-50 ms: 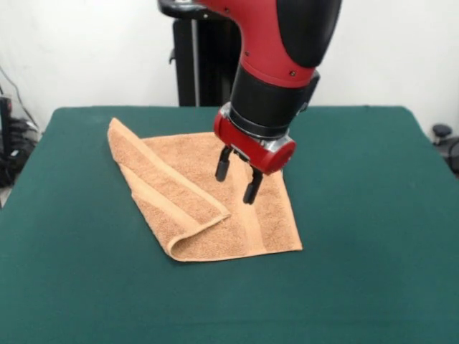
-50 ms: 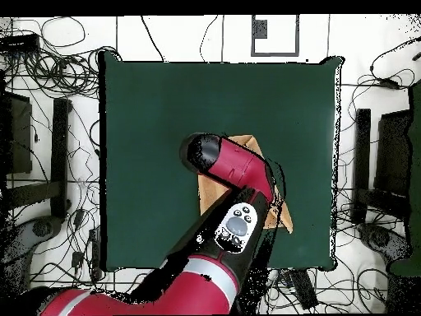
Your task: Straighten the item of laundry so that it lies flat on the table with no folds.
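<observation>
The gripper (image 1: 237,182) hung just above the middle of the towel (image 1: 269,215), its two black fingers (image 1: 223,169) spread apart with nothing between them — released, holding no cloth, and whether the tips actually brushed the terry could not be told from the front view. The red and black arm (image 1: 280,50) came down steeply over it, wrist tilted toward the left of that view. The orange-tan towel lay on the dark green table (image 1: 373,236), a little left of centre in the front view and nearer the far edge than the near one. It was not flat: its left portion was doubled over onto the rest in a long diagonal flap (image 1: 168,190), running from a raised corner at the far left down to a rounded fold at the near edge. A flat woven band (image 1: 252,226) ran along the exposed lower layer toward the near edge. In the overhead view the arm (image 2: 234,169) covered most of the towel (image 2: 253,146) — only slivers showed beside it.
</observation>
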You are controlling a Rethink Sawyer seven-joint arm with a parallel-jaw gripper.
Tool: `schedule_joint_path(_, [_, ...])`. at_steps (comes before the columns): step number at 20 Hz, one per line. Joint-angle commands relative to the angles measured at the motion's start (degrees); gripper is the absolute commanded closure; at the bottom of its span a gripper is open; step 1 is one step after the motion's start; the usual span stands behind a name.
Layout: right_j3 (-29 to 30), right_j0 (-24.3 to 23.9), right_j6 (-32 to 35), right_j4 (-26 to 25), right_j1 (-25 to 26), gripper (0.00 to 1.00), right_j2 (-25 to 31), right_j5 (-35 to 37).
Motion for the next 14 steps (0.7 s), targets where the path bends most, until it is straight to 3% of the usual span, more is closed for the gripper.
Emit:
schedule_joint_path(1, [6.20,-1.28,2.13,-3.79,0.60,0.00,9.88,-2.85])
schedule_joint_path(14, [7.46,-3.47,2.41,-8.22,-0.55,0.00,12.35,-3.53])
